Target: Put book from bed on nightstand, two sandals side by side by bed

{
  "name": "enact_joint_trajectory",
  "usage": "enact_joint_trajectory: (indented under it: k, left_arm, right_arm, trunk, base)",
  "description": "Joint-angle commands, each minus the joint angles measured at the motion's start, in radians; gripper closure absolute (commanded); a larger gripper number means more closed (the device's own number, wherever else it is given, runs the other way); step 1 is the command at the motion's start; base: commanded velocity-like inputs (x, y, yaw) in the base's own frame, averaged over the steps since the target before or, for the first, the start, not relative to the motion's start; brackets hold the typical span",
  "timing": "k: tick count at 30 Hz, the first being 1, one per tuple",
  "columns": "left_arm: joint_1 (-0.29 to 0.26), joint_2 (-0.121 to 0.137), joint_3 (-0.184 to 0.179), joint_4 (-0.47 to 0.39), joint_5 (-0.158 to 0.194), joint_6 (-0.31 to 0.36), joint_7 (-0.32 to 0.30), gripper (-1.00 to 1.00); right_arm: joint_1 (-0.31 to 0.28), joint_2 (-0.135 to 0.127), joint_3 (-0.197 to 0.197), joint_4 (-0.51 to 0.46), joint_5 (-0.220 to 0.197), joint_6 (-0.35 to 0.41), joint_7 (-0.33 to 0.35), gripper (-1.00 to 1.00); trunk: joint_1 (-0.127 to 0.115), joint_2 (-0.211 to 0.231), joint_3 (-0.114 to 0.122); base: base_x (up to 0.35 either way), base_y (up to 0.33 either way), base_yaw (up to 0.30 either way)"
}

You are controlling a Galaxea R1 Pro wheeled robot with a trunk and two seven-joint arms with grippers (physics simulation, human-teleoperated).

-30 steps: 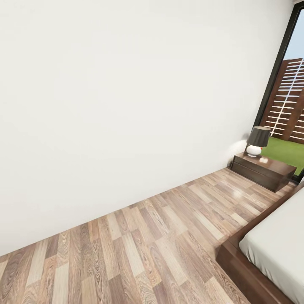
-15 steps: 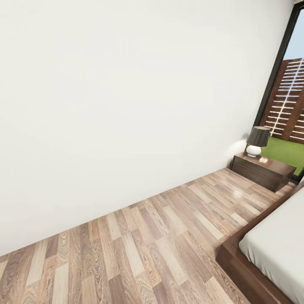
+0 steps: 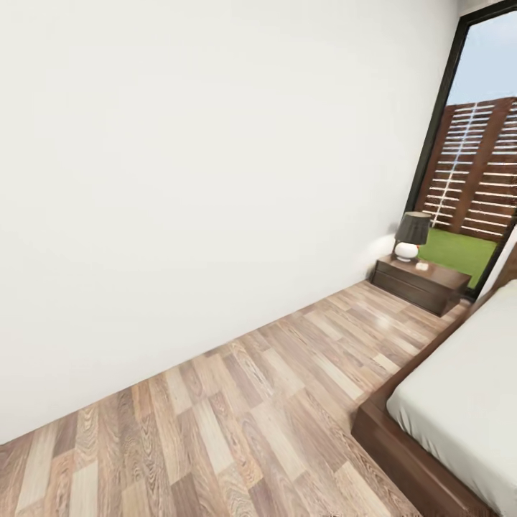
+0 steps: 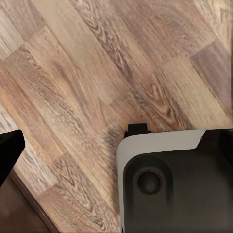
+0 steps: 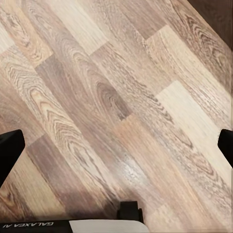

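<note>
The bed (image 3: 459, 402) fills the lower right of the head view, a pale mattress on a dark brown frame. Past its far end the nightstand (image 3: 418, 281) stands against the white wall beside the window, with a dark-shaded lamp (image 3: 412, 235) and a small white item on top. The book and the two sandals are out of view. My left gripper (image 4: 116, 145) hangs over the plank floor, open, with one black fingertip (image 4: 8, 151) at the picture's edge. My right gripper (image 5: 116, 145) is also open over bare floor, its fingertips (image 5: 9, 148) far apart and holding nothing.
A wide strip of wood-plank floor (image 3: 237, 402) runs between the white wall (image 3: 215, 158) and the bed. The dark-framed window (image 3: 474, 165) shows grass and a slatted fence. My own grey-and-black base (image 4: 174, 184) sits under the left wrist.
The head view has swung to the right, so the camera moved. More of the bed and window shows, and the nightstand sits further left in the picture.
</note>
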Motion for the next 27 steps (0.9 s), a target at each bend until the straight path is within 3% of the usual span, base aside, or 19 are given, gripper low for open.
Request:
enact_joint_trajectory:
  k: [1, 27]
  left_arm:
    - [0.0, 0.0, -0.009, -0.001, 0.007, -0.002, 0.004, -1.0]
    - [0.0, 0.0, -0.009, -0.001, 0.007, -0.002, 0.004, -1.0]
  right_arm:
    - [-0.001, 0.001, -0.008, -0.002, 0.011, 0.005, 0.008, -1.0]
    - [-0.001, 0.001, -0.008, -0.002, 0.011, 0.005, 0.008, -1.0]
  trunk:
    - [0.0, -0.001, -0.001]
    - [0.0, -0.001, -0.001]
  base:
    - [0.0, 0.0, -0.26]
    - [0.0, 0.0, -0.271]
